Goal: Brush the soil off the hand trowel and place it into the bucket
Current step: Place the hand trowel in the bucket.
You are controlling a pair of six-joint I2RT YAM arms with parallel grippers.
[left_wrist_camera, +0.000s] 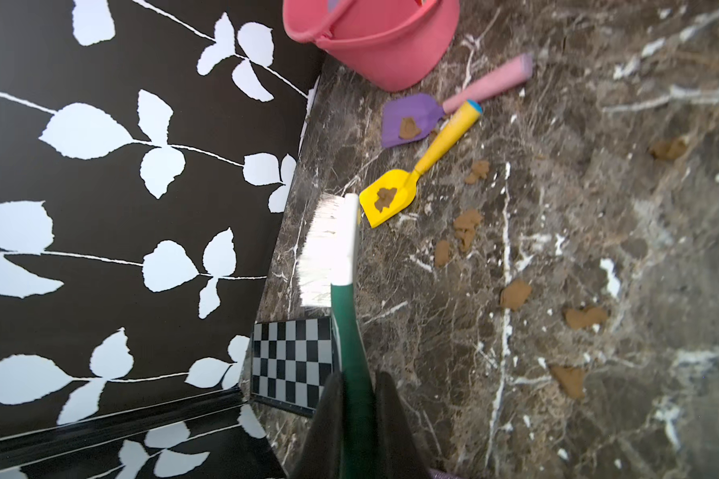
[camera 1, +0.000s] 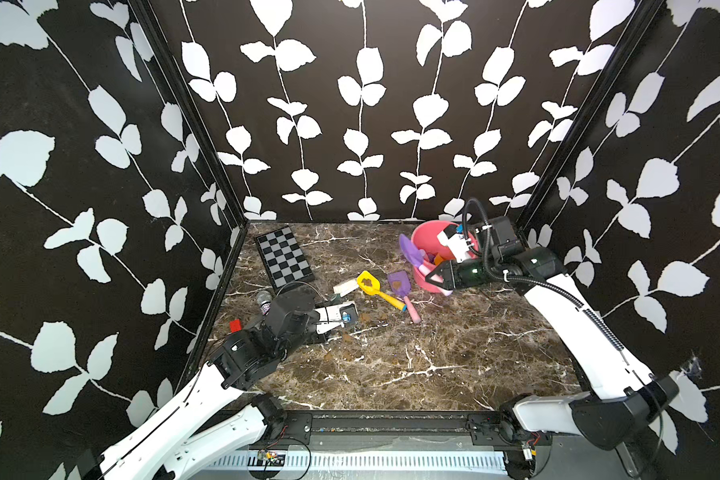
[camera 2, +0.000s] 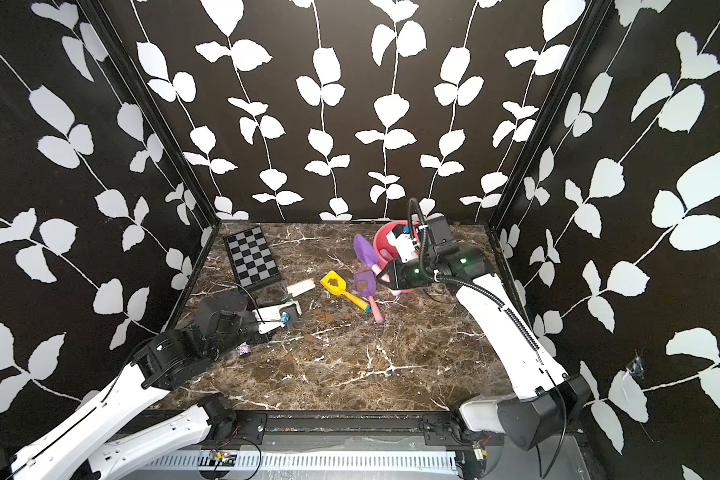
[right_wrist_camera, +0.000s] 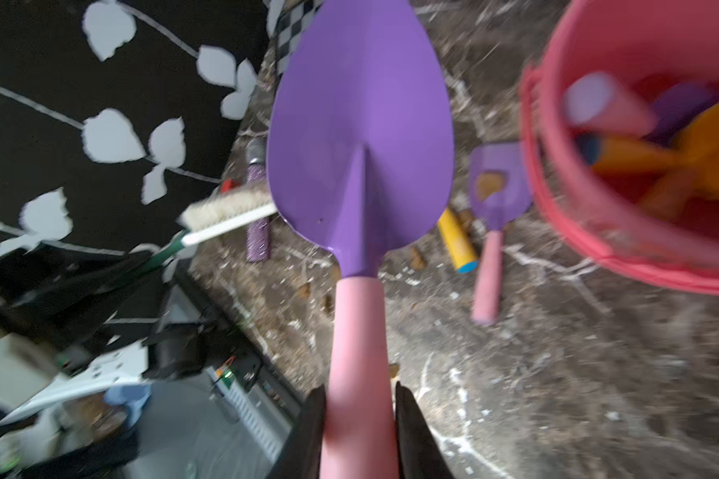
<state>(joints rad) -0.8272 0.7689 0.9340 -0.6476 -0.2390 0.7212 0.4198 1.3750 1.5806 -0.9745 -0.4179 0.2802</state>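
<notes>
- Your right gripper point(right_wrist_camera: 360, 398) is clamped on the pink handle of the purple trowel point(right_wrist_camera: 360, 124); the blade points away from the jaws and looks clean.
- That trowel hangs just outside the bucket point(right_wrist_camera: 640, 37), its long axis running alongside the rim, not over it; I judge you must swing it across.
- Your left gripper point(left_wrist_camera: 358, 398) is closed on the brush point(left_wrist_camera: 328, 249), well apart from the bucket; the right arm is nearer.
- Soil point(left_wrist_camera: 468, 226) lies near the bucket, on the yellow trowel point(left_wrist_camera: 391, 199), the small trowel point(left_wrist_camera: 407, 120) and the table point(left_wrist_camera: 598, 373).
- No writing is legible.
</notes>
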